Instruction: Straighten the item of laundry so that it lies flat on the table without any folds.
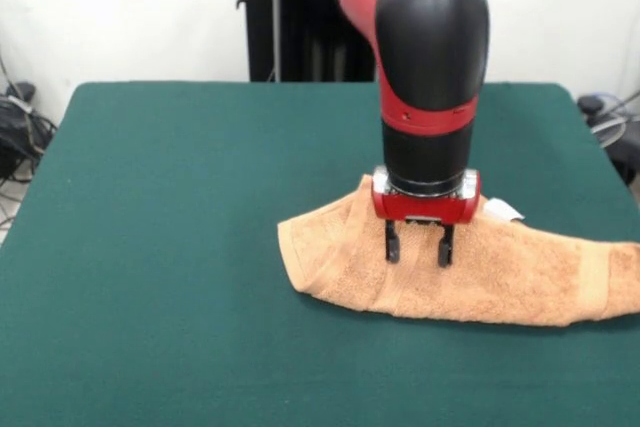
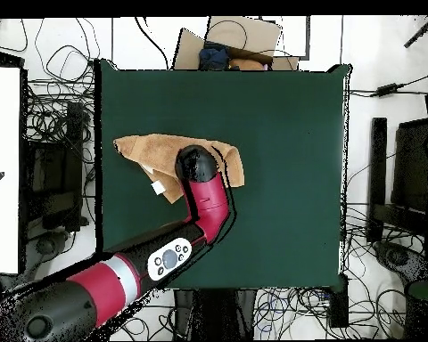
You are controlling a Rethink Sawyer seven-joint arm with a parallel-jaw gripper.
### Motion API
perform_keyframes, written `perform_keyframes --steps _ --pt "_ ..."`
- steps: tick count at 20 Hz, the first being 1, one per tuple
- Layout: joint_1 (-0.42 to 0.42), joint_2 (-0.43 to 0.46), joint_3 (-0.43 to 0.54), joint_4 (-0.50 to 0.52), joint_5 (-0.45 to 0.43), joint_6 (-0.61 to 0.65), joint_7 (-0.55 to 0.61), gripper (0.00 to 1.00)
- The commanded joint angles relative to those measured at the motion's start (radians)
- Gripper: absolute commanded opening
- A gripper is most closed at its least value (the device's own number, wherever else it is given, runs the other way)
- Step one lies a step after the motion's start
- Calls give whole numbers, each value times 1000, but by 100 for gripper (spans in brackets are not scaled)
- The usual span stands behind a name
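Observation:
The light orange-tan towel [image 1: 480, 272] lies folded in a long band on the dark green table [image 1: 180, 247], right of centre in the front view, its right end reaching the picture's edge. A small white tag [image 1: 503, 210] sticks out at its far edge. My gripper [image 1: 419, 245] points straight down over the towel's middle, its two black fingers [image 1: 392, 243] apart, tips at the cloth. In the overhead view the towel [image 2: 151, 150] lies in the table's left half and the arm's black head [image 2: 193, 164] covers its middle; the tag [image 2: 158, 187] shows beside it.
The robot's pedestal [image 1: 290, 17] stands behind the table's far edge. Cables and boxes [image 1: 20, 127] lie on the floor at both sides. In the overhead view the red arm [image 2: 155, 258] crosses the table's lower left edge, and a cardboard box [image 2: 231, 44] sits beyond the top edge.

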Motion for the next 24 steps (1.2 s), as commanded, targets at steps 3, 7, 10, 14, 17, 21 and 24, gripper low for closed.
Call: perform_keyframes --steps 3,7,10,14,17,21,24 --pt "-28 -18 191 78 -115 -96 302 100" --pt "-31 -35 192 96 -144 -102 313 100" --pt "-34 -35 205 99 -141 -123 309 100" --pt "-41 -38 214 98 -183 -136 331 100" --pt "-43 -53 206 114 -247 -110 379 100" --pt "-54 -65 209 127 -317 -70 433 100" --pt "-62 -66 230 129 -328 -80 438 100"
